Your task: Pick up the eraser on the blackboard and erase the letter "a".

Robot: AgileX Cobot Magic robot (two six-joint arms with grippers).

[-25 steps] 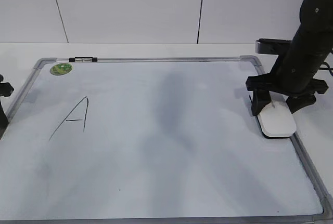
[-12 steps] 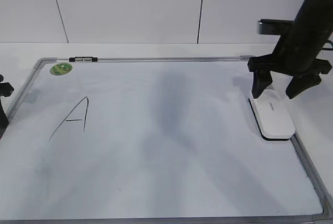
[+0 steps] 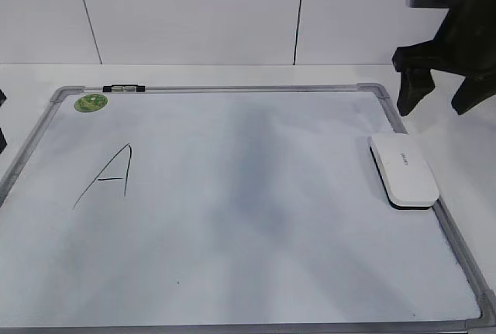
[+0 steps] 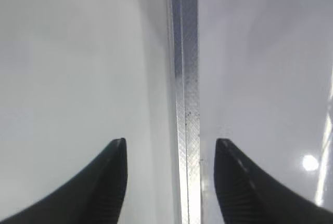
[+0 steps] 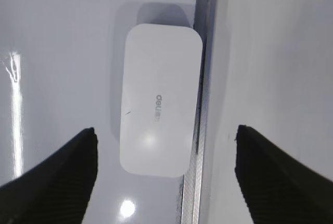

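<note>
The white eraser [image 3: 403, 170] lies flat on the blackboard [image 3: 256, 218], against its right frame. In the right wrist view the eraser [image 5: 160, 107] shows its grey lettering. My right gripper [image 3: 436, 103] hangs open and empty above and behind the eraser; its wide jaws [image 5: 165, 130] straddle the eraser and the frame from well above. My left gripper [image 4: 171, 141] is open and empty over the board's left frame [image 4: 184, 78]. Only a tall capital "A" [image 3: 108, 175] shows on the left of the board. No small lowercase "a" shows.
A round green sticker [image 3: 91, 103] and a small black clip [image 3: 124, 87] sit at the board's top left. The board lies on a white table [image 3: 465, 163] before a white panelled wall [image 3: 194, 8].
My right gripper let go of the eraser and rose up and back to the right. The eraser stays on the board by the right frame.
</note>
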